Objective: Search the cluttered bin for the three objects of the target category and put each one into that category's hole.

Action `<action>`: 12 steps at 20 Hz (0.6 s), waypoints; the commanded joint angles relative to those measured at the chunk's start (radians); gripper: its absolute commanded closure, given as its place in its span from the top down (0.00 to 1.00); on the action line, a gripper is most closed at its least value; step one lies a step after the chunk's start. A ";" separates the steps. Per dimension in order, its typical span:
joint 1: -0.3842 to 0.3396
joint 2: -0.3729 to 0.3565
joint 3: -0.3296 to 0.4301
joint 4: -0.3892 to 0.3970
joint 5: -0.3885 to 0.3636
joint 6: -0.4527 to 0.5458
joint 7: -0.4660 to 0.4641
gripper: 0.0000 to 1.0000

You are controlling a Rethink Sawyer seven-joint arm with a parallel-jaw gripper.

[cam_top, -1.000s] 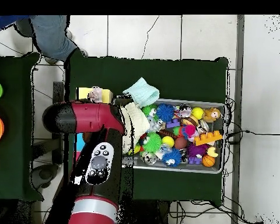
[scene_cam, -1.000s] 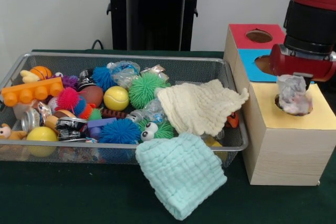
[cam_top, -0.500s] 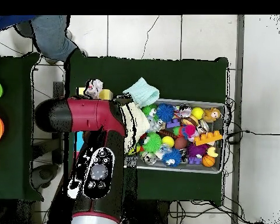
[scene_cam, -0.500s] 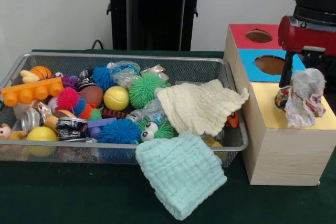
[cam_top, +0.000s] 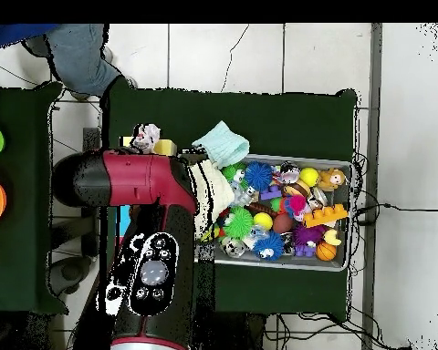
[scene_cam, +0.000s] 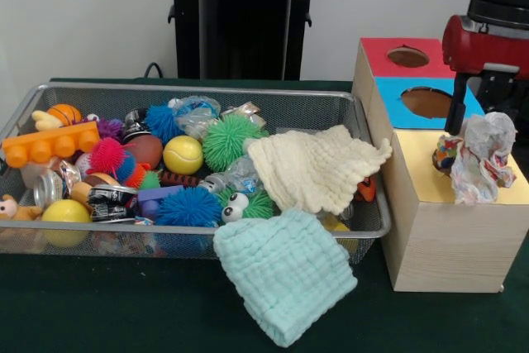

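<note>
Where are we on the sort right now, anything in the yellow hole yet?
Nothing looks done: no object can be seen inside any hole. In hand: unclear; the crumpled plastic wrapper is at the gripper, over the box's yellow section rather than down in its hole. Whether the fingers grip it is unclear. Left: dropping it in, then searching the wire bin, where two cloths cover part of the clutter.

Toy-filled bin (scene_cam: 347,105) left of holed box (scene_cam: 438,237); cloth (scene_cam: 285,274) over bin's front rim.
</note>
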 commanded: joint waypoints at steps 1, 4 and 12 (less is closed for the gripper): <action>-0.033 0.022 0.055 0.074 0.001 0.013 0.154 1.00; -0.031 0.017 0.054 0.080 -0.004 0.012 0.148 1.00; -0.043 0.007 0.064 0.093 -0.006 0.004 0.133 1.00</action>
